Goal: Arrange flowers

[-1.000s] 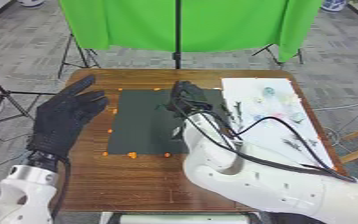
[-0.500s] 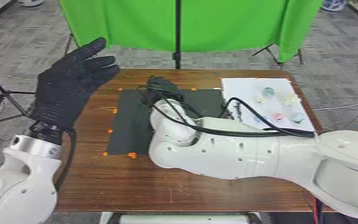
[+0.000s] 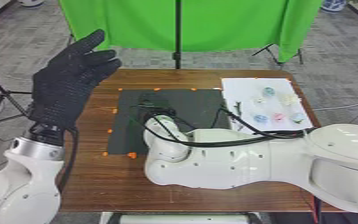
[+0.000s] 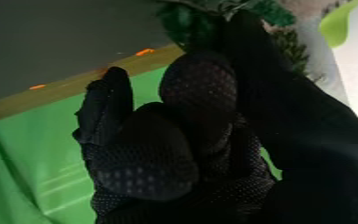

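On the brown tabletop (image 3: 202, 197), our right arm (image 3: 220, 160) blocks part of the dark mat (image 3: 127, 135). Its black cables (image 3: 291, 134) could drag the flowers (image 3: 278, 117) lying on the white sheet (image 3: 236, 89). Our left hand (image 3: 64, 87) is open and empty. Our right hand (image 4: 149, 175) has curled fingers, pinching a green sprig (image 4: 182, 22) above the mat; if this pinch is too weak, the sprig may turn or fall.

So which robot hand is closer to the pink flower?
Right. The right robot hand is over the dark mat, left of the flower; the left robot hand is farther left, by the table's side.
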`<action>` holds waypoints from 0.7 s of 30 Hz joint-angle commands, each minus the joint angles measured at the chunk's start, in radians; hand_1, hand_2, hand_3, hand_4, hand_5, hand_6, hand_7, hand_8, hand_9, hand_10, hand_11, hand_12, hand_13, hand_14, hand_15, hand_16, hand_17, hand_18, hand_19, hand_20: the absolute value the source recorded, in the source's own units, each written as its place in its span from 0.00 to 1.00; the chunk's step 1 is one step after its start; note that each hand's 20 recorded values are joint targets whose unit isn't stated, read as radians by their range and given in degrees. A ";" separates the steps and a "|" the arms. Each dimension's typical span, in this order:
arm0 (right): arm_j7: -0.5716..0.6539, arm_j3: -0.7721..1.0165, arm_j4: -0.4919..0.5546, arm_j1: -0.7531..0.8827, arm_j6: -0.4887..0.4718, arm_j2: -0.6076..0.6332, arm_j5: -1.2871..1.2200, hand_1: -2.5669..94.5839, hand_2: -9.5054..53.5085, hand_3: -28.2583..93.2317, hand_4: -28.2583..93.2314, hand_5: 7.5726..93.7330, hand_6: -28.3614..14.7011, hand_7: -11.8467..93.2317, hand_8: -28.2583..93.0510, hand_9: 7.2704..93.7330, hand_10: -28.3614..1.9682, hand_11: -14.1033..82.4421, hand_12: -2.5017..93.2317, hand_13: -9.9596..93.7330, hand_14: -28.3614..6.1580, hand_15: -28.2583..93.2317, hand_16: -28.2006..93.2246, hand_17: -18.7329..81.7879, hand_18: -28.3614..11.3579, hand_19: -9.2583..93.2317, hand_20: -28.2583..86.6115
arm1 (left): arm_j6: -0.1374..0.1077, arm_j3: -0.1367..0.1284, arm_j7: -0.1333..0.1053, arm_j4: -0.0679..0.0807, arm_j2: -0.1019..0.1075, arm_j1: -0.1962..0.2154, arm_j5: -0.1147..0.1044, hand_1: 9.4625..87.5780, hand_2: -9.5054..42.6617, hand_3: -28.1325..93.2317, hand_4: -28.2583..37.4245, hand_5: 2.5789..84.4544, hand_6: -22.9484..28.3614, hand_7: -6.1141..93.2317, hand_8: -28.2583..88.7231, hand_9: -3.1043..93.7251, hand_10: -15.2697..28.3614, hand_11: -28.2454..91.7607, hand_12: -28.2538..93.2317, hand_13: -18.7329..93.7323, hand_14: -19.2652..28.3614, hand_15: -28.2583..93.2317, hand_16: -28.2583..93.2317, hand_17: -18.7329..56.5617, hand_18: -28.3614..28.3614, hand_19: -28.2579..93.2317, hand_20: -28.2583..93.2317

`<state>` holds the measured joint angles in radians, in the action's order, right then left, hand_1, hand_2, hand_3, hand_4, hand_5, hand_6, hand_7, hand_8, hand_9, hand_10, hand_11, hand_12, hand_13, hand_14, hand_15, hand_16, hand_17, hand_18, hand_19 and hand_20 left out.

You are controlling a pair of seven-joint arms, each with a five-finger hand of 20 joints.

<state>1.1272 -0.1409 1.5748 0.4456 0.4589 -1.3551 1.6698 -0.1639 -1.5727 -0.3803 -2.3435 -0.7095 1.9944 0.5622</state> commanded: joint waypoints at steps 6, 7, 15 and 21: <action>0.036 -0.056 -0.018 -0.061 -0.003 -0.020 -0.044 0.57 0.00 0.81 0.00 0.94 0.59 0.35 0.31 0.93 0.57 0.73 0.28 0.96 0.65 0.83 0.40 0.64 0.17 1.00 0.42 | -0.001 0.022 -0.076 0.003 0.046 0.010 -0.023 0.19 0.30 0.88 0.12 0.42 0.63 0.22 0.15 0.38 0.85 0.48 0.33 0.37 1.00 0.65 0.16 0.11 0.93 0.69 0.38; 0.040 -0.068 -0.018 -0.066 -0.004 -0.023 -0.047 0.57 0.00 0.81 0.00 0.94 0.59 0.35 0.31 0.93 0.57 0.73 0.29 0.96 0.65 0.83 0.40 0.64 0.17 1.00 0.42 | -0.002 0.017 -0.085 0.002 0.050 0.021 -0.025 0.19 0.30 0.88 0.12 0.42 0.63 0.22 0.15 0.38 0.85 0.48 0.33 0.37 1.00 0.65 0.16 0.11 0.93 0.69 0.38; 0.024 -0.123 -0.007 -0.096 -0.014 -0.042 -0.075 0.57 0.00 0.80 0.00 0.95 0.60 0.33 0.30 0.95 0.58 0.72 0.28 0.97 0.65 0.83 0.40 0.64 0.16 1.00 0.43 | -0.009 0.027 -0.154 0.002 0.091 0.044 -0.040 0.18 0.30 0.88 0.12 0.42 0.63 0.22 0.15 0.38 0.85 0.48 0.33 0.37 1.00 0.65 0.16 0.11 0.93 0.68 0.38; -0.003 -0.103 0.008 -0.087 -0.044 -0.041 -0.088 0.55 0.00 0.79 0.00 0.97 0.63 0.31 0.28 0.98 0.61 0.70 0.28 0.98 0.64 0.82 0.40 0.64 0.16 1.00 0.43 | -0.011 0.030 -0.138 0.000 0.081 0.033 -0.035 0.19 0.30 0.88 0.12 0.42 0.63 0.22 0.15 0.38 0.85 0.48 0.33 0.37 1.00 0.65 0.16 0.11 0.93 0.68 0.38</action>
<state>1.1516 -0.2647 1.5600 0.3687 0.4476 -1.3811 1.5902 -0.1663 -1.5483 -0.5222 -2.3426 -0.6243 2.0269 0.5314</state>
